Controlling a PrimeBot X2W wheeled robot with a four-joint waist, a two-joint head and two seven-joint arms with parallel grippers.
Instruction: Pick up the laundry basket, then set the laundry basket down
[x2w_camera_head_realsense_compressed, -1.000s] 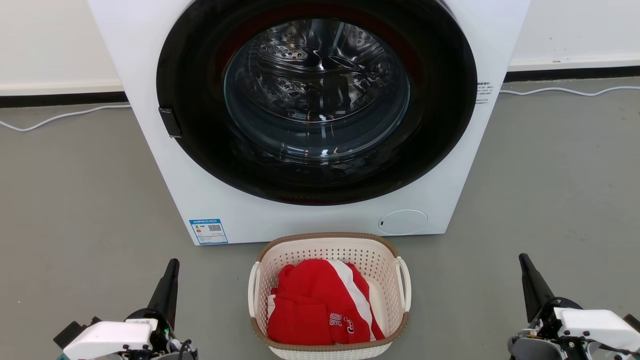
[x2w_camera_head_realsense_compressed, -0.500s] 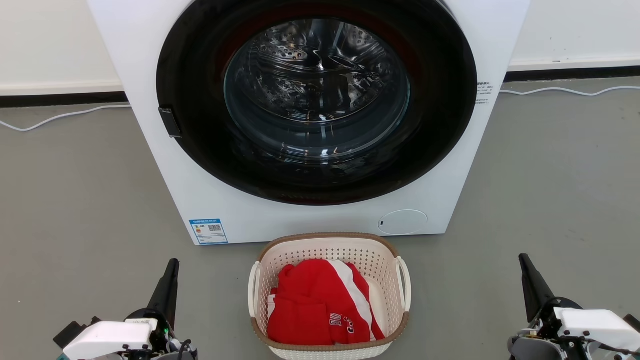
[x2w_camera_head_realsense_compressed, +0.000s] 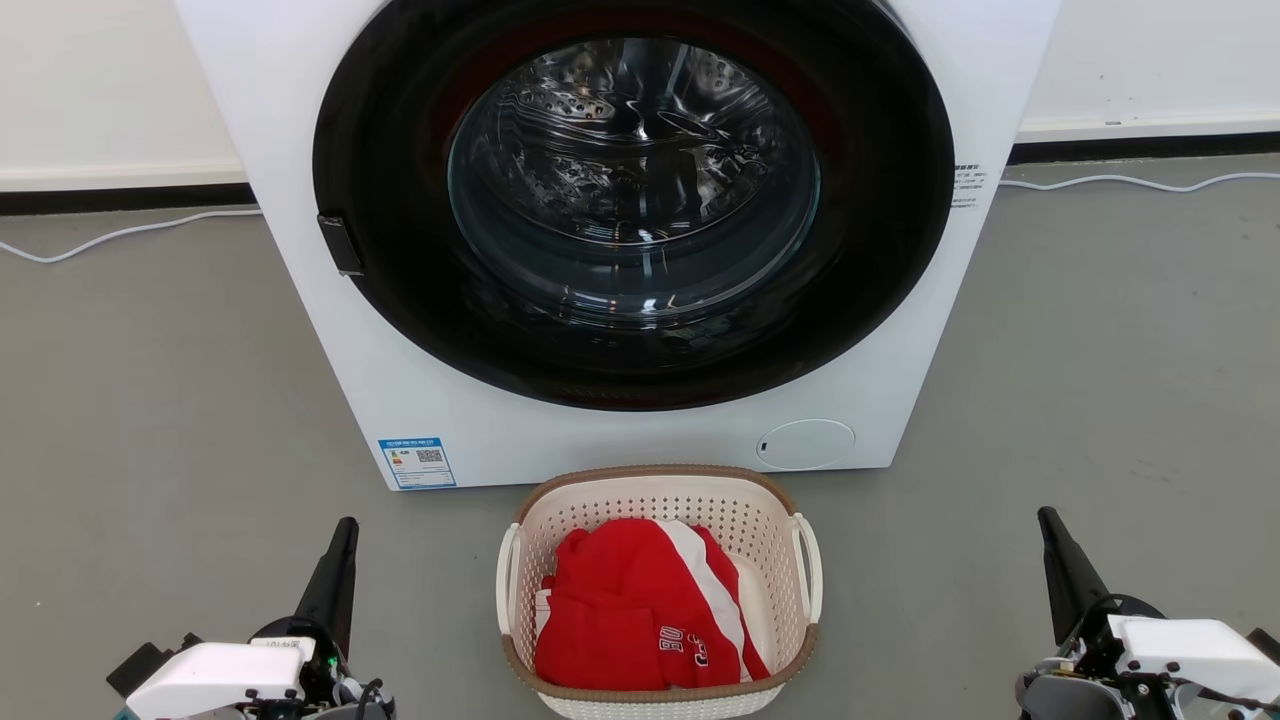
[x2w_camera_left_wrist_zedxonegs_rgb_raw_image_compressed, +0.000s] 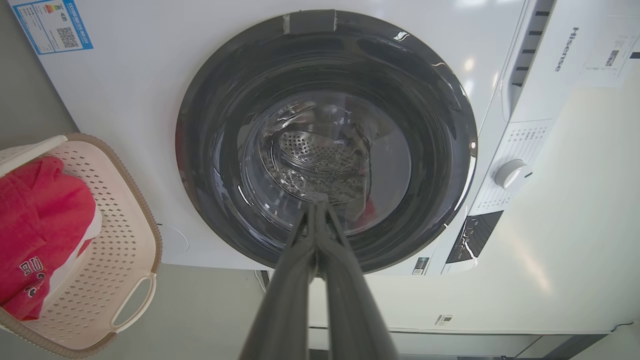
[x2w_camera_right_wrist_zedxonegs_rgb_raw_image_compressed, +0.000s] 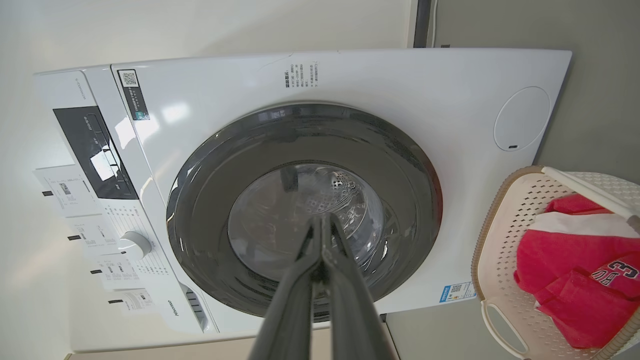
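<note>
The laundry basket (x2w_camera_head_realsense_compressed: 655, 471) stands on the gray floor (x2w_camera_head_realsense_compressed: 150, 400) between the two grippers. It is off to the right of the left gripper (x2w_camera_head_realsense_compressed: 346, 530) and off to the left of the right gripper (x2w_camera_head_realsense_compressed: 1048, 520), and well apart from both. Each gripper has its two dark fingers pressed together with nothing between them. Both point ahead at the washer (x2w_camera_head_realsense_compressed: 600, 450), whose round door faces them. The basket sits just before the washer's lower panel, slightly ahead of the fingertips, and holds a red and white garment (x2w_camera_head_realsense_compressed: 620, 610). Neither white side handle is touched.
</note>
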